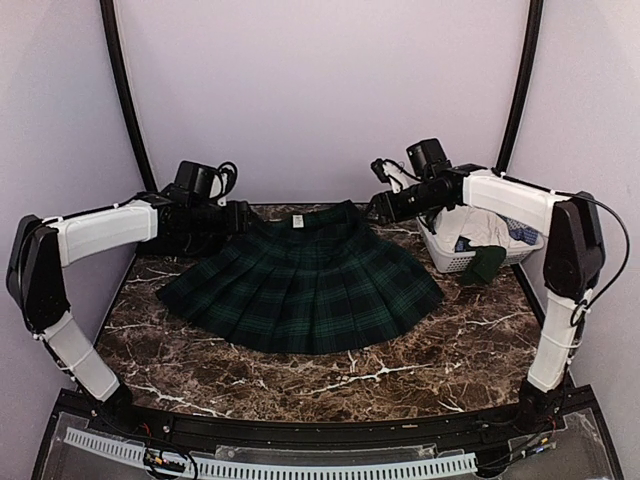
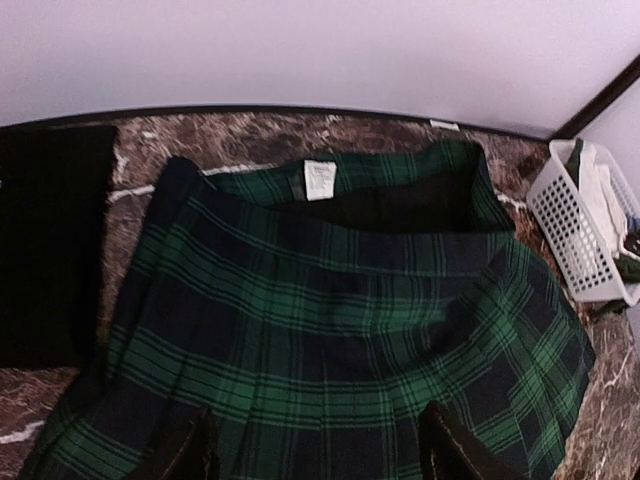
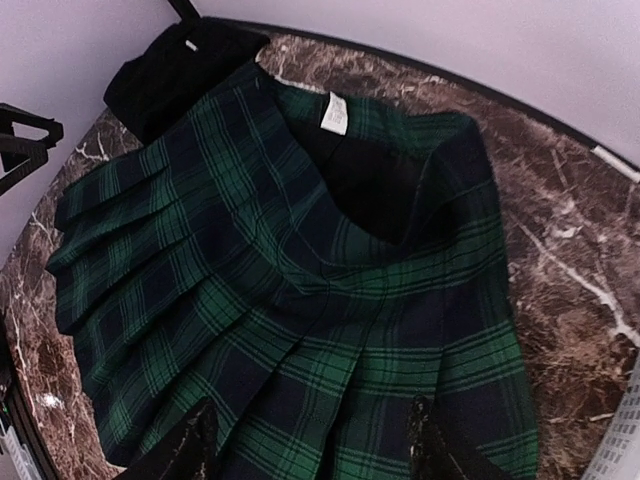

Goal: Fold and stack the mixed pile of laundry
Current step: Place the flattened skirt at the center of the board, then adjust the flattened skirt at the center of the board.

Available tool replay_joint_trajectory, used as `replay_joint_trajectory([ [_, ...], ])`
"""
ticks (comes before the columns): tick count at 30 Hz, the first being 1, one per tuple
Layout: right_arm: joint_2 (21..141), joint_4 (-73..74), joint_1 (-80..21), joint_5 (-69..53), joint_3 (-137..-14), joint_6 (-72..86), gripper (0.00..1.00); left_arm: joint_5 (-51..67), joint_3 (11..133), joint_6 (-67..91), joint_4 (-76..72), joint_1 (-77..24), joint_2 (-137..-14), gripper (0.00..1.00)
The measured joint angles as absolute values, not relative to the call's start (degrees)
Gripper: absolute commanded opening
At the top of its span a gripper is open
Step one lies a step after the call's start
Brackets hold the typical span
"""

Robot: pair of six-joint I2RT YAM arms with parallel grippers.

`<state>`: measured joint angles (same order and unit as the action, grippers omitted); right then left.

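The green-and-navy tartan pleated skirt (image 1: 300, 285) lies spread flat in the middle of the marble table, with its waistband, white label and black lining toward the back wall. It also shows in the left wrist view (image 2: 330, 300) and the right wrist view (image 3: 300, 280). A plain black cloth (image 2: 50, 250) lies folded at the skirt's back left corner; it also shows in the right wrist view (image 3: 170, 70). My left gripper (image 2: 320, 455) is open and empty above the skirt's left back part. My right gripper (image 3: 312, 450) is open and empty above the waistband's right end.
A white slatted basket (image 1: 440, 255) stands at the back right; it also shows in the left wrist view (image 2: 585, 225). It holds a white garment, a bluish item (image 1: 520, 232) and a dark green piece (image 1: 487, 265) hanging over its front rim. The back wall is close behind the skirt.
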<state>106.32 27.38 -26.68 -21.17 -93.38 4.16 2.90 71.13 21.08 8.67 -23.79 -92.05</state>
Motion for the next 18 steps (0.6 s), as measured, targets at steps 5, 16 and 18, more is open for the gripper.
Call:
replay_joint_trajectory([
  [5,114.7,27.0,-27.8,-22.4,-93.4,3.0,0.52,5.2,69.4,20.7,8.6,-27.6,-97.6,0.66],
  [16,120.8,25.7,-28.2,-24.6,-86.3,2.2,0.45,6.4,63.8,22.7,10.0,-29.2,-102.2,0.64],
  [18,120.7,25.1,-28.6,-24.9,-84.0,2.3,0.46,6.4,62.2,23.5,10.0,-29.2,-102.2,0.64],
])
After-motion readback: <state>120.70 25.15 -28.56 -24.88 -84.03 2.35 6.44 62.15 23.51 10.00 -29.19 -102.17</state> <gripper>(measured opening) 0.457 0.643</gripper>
